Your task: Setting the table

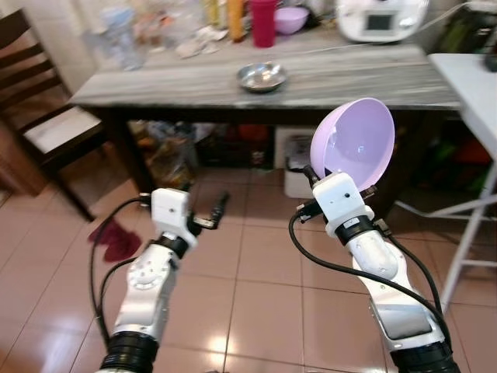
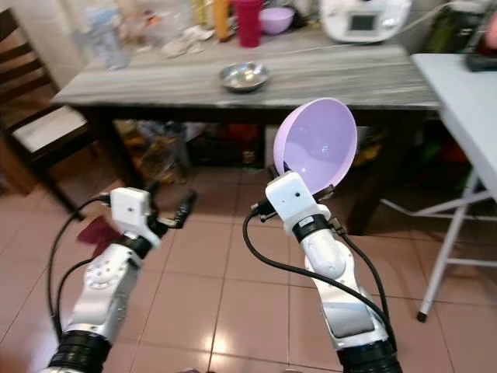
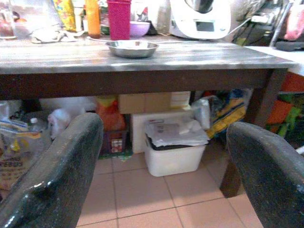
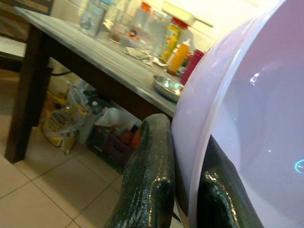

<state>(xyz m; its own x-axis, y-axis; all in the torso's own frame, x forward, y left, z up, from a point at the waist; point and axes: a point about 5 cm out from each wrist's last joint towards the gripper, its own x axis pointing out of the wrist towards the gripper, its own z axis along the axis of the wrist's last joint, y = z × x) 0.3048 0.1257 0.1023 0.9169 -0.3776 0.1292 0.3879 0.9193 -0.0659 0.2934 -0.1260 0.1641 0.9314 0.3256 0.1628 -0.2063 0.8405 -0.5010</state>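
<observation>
Right gripper (image 1: 320, 172) clenched on rim of lilac bowl (image 1: 353, 140), bowl tipped on edge, held in air short of grey table (image 1: 334, 78), above tabletop level. Left gripper (image 1: 220, 207) released, fingers spread, nothing between, low before table. Steel bowl (image 1: 262, 76) on table near front edge. Second lilac bowl (image 1: 290, 19) and pink cup (image 1: 262, 22) at table's back. White bin (image 3: 173, 152) under table.

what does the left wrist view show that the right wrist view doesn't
Left wrist view: the open left gripper, a white lidded bin under the table, a white kitchen appliance.
Right wrist view: the right gripper pinching the rim of a lilac plastic bowl, a dark wooden chair.
Both: the grey wood-grain table, the steel bowl, the pink cup.
</observation>
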